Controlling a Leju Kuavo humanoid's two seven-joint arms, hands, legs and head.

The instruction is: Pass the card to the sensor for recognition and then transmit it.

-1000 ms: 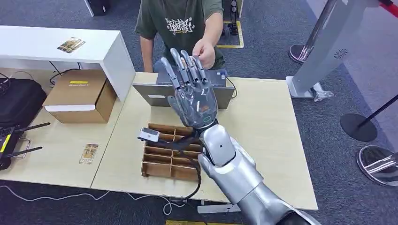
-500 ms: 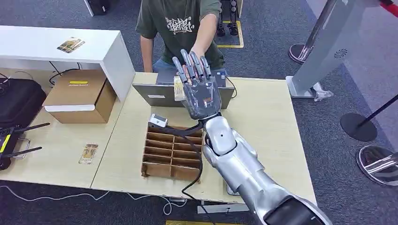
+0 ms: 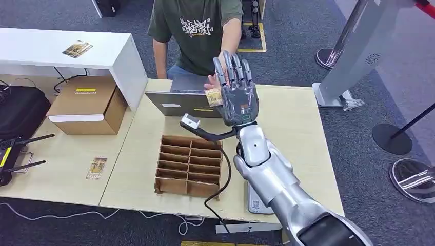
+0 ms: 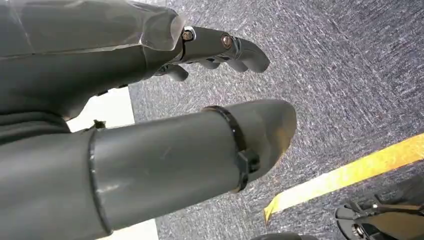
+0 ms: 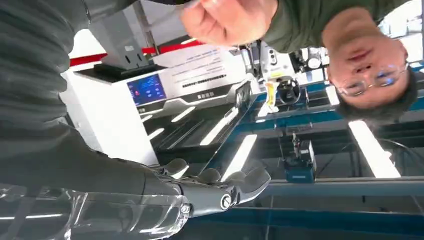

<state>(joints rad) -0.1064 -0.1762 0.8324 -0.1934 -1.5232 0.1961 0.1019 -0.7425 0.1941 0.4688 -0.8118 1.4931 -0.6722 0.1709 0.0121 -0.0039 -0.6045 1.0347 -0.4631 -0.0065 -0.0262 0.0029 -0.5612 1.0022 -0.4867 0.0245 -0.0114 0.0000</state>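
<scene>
Fingers of your right hand point(image 3: 237, 97) stand upright and spread, with the card point(image 3: 214, 97) at the thumb side. A person's hand point(image 3: 214, 81) holds the card, holding it out to your open hand; I judge this the handover step. Your left hand point(image 4: 150, 115) hangs over carpet, fingers loosely curled, holding nothing. Beneath the raised arm sits the wooden divider tray point(image 3: 189, 166), near the laptop point(image 3: 179, 102).
</scene>
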